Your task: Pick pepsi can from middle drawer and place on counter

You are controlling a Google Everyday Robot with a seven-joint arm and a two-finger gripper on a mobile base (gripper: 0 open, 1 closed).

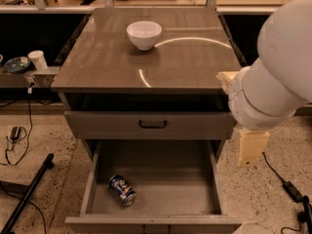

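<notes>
White and smooth, the rounded plastic shell of the arm (287, 57) is filling the right edge of the view, bulging in thick curved segments. Below it the gripper (249, 149) is hanging as a blocky, cream-coloured piece, just off the cabinet's right side and beside the right wall of the pulled-out middle drawer (161, 222); whether it is open or closed is not showing, and it is gripping nothing visible. Down and well to the left of the gripper, the pepsi can (122, 190) is lying on its side on the drawer's plain, flat grey-brown metal floor, near the front left corner, its blue cylinder with white and red markings tilting diagonally and one silver end pointing forward. Level with the gripper and to its left, a flat grey panel (122, 126) with a black bar handle (153, 124) is sitting shut. Above and to the left of the gripper, the counter (195, 65) is spreading out as a glossy grey-brown slab with faint tile lines and bright curved reflections. Far up and left on it, a round white bowl (144, 34) is standing upright, well apart from the gripper. Speckled terrazzo floor (229, 169) is showing beneath the gripper.
</notes>
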